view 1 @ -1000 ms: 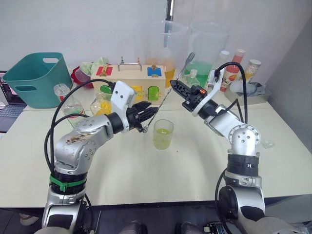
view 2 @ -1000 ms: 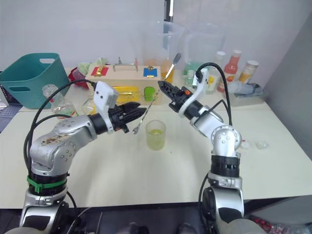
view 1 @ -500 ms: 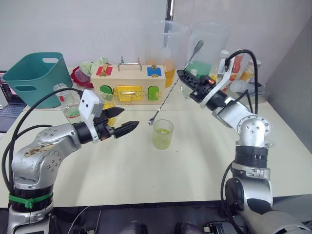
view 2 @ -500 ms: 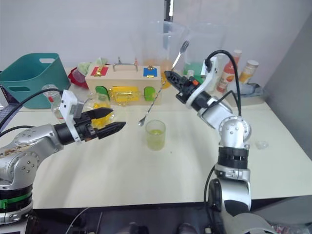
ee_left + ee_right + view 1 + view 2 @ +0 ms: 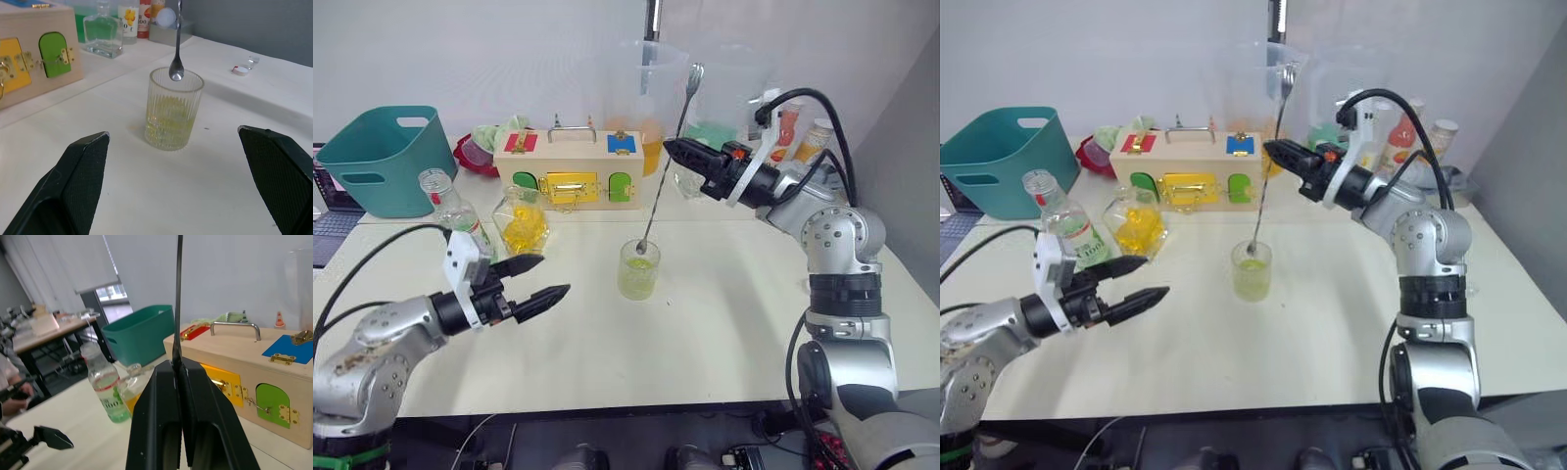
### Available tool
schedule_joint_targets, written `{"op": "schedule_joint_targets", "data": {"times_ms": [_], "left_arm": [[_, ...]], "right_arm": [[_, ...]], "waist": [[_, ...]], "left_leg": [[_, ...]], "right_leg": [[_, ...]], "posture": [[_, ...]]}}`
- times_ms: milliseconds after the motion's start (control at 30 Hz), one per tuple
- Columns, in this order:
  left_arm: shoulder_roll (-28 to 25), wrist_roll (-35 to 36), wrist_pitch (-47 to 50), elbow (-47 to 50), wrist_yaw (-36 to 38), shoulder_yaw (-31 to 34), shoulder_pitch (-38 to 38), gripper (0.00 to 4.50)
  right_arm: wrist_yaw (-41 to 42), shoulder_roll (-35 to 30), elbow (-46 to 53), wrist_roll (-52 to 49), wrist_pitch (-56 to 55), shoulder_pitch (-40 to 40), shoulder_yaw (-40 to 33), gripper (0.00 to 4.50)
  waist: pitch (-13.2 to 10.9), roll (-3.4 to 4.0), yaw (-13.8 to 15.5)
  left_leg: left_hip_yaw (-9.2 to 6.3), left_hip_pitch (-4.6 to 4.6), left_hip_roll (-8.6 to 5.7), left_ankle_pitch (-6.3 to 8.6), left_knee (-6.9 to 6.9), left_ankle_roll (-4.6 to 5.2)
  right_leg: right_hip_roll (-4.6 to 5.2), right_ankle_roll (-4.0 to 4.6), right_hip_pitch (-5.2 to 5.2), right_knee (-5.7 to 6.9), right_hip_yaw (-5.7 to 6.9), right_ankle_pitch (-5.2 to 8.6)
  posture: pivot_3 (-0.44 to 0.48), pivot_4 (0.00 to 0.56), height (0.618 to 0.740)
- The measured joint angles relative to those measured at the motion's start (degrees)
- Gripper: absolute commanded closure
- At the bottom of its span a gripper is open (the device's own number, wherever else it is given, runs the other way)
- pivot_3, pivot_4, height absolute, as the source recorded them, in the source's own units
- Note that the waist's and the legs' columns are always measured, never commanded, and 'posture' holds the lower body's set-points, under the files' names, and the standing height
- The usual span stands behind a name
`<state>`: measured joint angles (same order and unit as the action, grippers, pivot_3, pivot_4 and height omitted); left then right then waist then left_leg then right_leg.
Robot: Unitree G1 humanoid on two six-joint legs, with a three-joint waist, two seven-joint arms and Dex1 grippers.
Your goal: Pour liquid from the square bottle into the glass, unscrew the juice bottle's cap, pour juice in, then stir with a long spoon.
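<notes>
Spoon bowl at glass rim, right gripper holding it

Right gripper (image 5: 671,150) is clamped on the spoon (image 5: 663,162) partway along the handle; spoon runs steeply down, its bowl sitting right at the mouth of the glass (image 5: 638,270), above the yellow-green liquid. Glass stands on the table (image 5: 705,323) in front of the wooden box (image 5: 570,166). Left gripper (image 5: 540,280) is wide apart and holding nothing, low over the table, well left of the glass. Square bottle (image 5: 520,221) stands left of the glass, just in front of the box; juice bottle (image 5: 449,207) just left of that, uncapped. Cap (image 5: 240,70) lies on the table right of the glass
</notes>
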<state>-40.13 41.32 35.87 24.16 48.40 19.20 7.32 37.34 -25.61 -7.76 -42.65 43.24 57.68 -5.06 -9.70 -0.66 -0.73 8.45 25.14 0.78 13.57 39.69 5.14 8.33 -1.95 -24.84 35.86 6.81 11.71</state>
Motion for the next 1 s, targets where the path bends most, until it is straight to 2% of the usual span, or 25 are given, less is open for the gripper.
{"op": "schedule_joint_targets", "data": {"times_ms": [400,667,867,1000], "left_arm": [[0.0,0.3,-0.9,0.2,-0.7,-0.7,-2.8,0.04],[0.0,-0.9,-2.2,0.0,-0.7,-1.9,-2.6,0.04],[0.0,-1.0,-3.0,-0.4,-0.6,-2.6,-2.4,0.04],[-0.2,-1.4,-3.2,-0.9,-0.4,-2.6,-2.2,0.04]], "right_arm": [[9.6,-0.7,5.5,11.8,-9.3,-6.1,9.4,4.5],[11.5,-0.4,8.3,12.7,-10.4,-8.5,9.3,4.5],[10.8,3.3,9.6,11.9,-10.5,-10.7,7.5,4.5],[10.4,3.5,9.7,12.7,-11.4,-10.8,7.1,4.5]], "waist": [[0.0,0.0,0.0],[0.0,0.0,0.0],[0.0,0.0,-0.1],[0.0,0.0,0.0]], "left_leg": [[0.02,0.05,0.0,0.01,0.0,-0.03],[0.02,0.05,0.0,0.02,0.0,-0.05],[0.02,0.04,0.01,0.01,0.0,-0.04],[0.03,0.05,0.0,0.02,0.01,-0.06]], "right_leg": [[0.02,0.0,-0.07,0.02,0.01,0.0],[0.02,0.01,-0.07,0.01,0.01,0.01],[0.02,0.03,-0.11,0.05,0.02,0.02],[0.02,0.03,-0.1,0.03,0.02,0.02]], "posture": [[0.0,0.15,0.733],[0.0,0.15,0.733],[0.0,0.15,0.733],[0.0,0.15,0.733]]}}
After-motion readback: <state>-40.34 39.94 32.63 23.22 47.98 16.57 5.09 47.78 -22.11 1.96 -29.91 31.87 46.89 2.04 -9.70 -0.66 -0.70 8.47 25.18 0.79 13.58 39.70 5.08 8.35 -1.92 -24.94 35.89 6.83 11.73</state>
